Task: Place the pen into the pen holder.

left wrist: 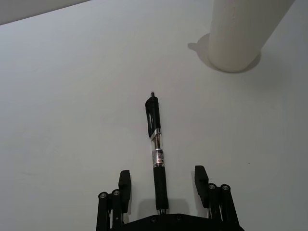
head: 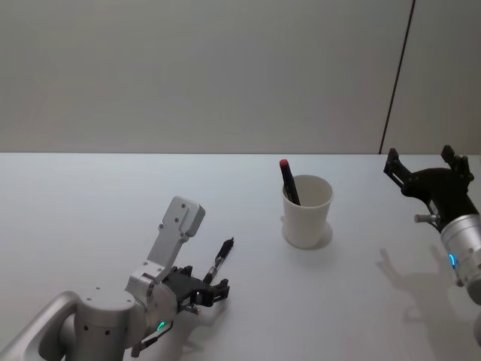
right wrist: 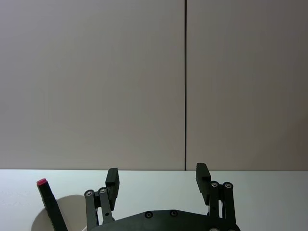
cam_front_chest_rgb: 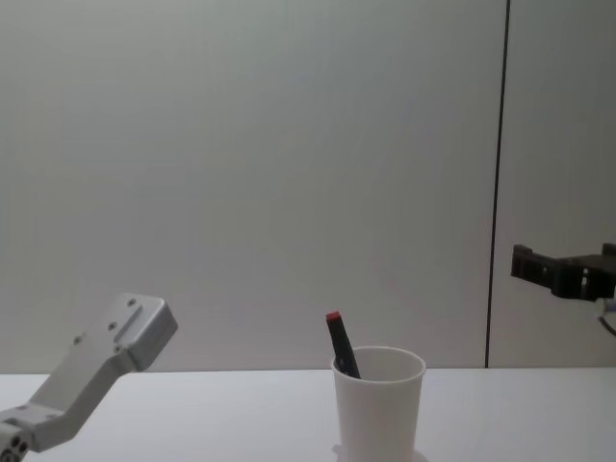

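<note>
Centrally, pen (left wrist: 157, 154) within wide-spread left pincer (left wrist: 162, 172)

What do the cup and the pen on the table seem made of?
The pen holder: matte white, probably paper, by its rolled rim. The pen, lying between the fingers of the open left hand: likely plastic, with clear barrel, glossy black clip and a duller, perhaps rubber, grip.

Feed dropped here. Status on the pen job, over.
Left hand open, low, straddling the black pen lying on the table. Right hand open, raised right of the pen holder. Red-capped pen already leaning inside it.
</note>
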Robot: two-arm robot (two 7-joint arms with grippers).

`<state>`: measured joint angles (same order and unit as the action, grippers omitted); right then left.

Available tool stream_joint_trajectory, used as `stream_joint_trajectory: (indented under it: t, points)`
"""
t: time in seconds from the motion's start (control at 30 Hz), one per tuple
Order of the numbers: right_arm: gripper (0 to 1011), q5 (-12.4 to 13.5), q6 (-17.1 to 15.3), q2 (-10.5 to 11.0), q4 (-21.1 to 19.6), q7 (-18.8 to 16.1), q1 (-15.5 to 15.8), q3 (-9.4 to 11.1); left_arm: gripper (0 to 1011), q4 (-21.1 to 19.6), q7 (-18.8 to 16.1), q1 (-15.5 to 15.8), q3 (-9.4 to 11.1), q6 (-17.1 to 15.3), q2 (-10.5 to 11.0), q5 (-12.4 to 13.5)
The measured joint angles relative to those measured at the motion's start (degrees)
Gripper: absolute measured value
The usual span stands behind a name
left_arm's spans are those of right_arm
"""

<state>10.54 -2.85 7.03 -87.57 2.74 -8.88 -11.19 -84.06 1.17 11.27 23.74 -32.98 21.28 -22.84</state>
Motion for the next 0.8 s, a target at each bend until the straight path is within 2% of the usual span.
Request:
stream_joint_trajectory:
  t: [0.03,0.13,0.17,0.23,0.27,0.33,0.4,0.53,0.57,0.73,0.77,0.8]
  points:
    - [1002,0.0,0.0,0.0,0.0,0.0,0.0,0.0,833,0.1,0.0,0.0,0.0,-0.2,0.0,0.2]
    - [1002,0.0,0.0,0.0,0.0,0.0,0.0,0.0,783,0.2,-0.2,0.1,0.0,-0.4,-0.1,0.4]
    - [1002,0.0,0.0,0.0,0.0,0.0,0.0,0.0,726,0.3,-0.3,0.1,0.0,-0.5,-0.1,0.5]
    - [1002,0.0,0.0,0.0,0.0,0.0,0.0,0.0,682,0.4,-0.4,0.1,0.0,-0.6,-0.2,0.6]
    - [1001,0.0,0.0,0.0,0.0,0.0,0.0,0.0,621,0.5,-0.5,0.1,-0.1,-0.7,-0.2,0.7]
    - [1002,0.0,0.0,0.0,0.0,0.0,0.0,0.0,588,0.5,-0.6,0.1,-0.1,-0.8,-0.2,0.8]
    - [1002,0.0,0.0,0.0,0.0,0.0,0.0,0.0,499,0.7,-0.7,0.1,-0.1,-0.9,-0.3,0.9]
    - [1002,0.0,0.0,0.0,0.0,0.0,0.0,0.0,396,0.8,-0.8,0.1,-0.2,-1.1,-0.3,1.1]
    - [1002,0.0,0.0,0.0,0.0,0.0,0.0,0.0,336,0.9,-0.8,0.1,-0.2,-1.1,-0.3,1.2]
    - [1002,0.0,0.0,0.0,0.0,0.0,0.0,0.0,198,1.0,-0.8,0.1,-0.3,-1.3,-0.4,1.5]
    - [1002,0.0,0.0,0.0,0.0,0.0,0.0,0.0,142,1.1,-0.8,0.1,-0.4,-1.3,-0.4,1.6]
    - [1001,0.0,0.0,0.0,0.0,0.0,0.0,0.0,142,1.1,-0.8,0.1,-0.4,-1.3,-0.4,1.6]
